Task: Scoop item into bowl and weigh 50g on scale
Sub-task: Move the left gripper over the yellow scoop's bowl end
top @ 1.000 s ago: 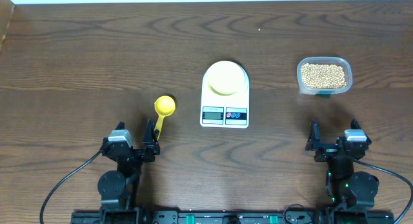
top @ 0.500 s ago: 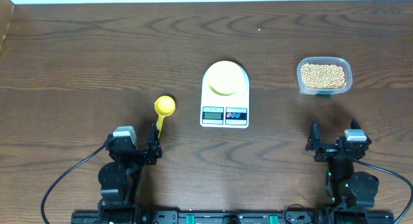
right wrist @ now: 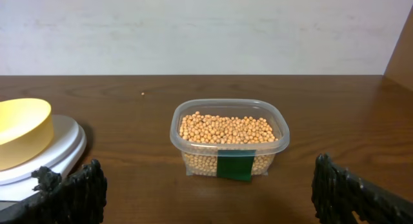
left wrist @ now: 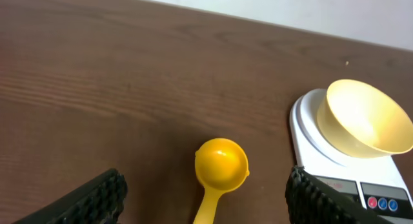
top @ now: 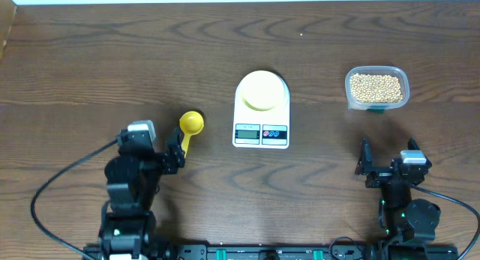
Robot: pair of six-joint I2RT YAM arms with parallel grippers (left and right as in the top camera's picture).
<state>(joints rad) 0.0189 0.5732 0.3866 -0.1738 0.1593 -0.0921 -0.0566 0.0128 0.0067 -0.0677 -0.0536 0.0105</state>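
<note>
Left gripper [top: 175, 156] is seen spread apart well above the table, not yet at the scoop handle [left wrist: 206, 208], and should be shut on its middle, held level, so beans [right wrist: 226, 128] in the tub [right wrist: 230, 102] can be moved to the bowl [left wrist: 364, 117] on the scale [top: 260, 132].

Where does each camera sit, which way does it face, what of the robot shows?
Overhead: above the dark wooden table, looking straight down; both arms at the bottom edge.
Left wrist: low, facing the yellow long-handled scoop; fingers at the bottom corners.
Right wrist: low, facing the clear plastic tub of tan beans; fingers likewise.
Wrist views share the pale yellow bowl on the white digital scale.
</note>
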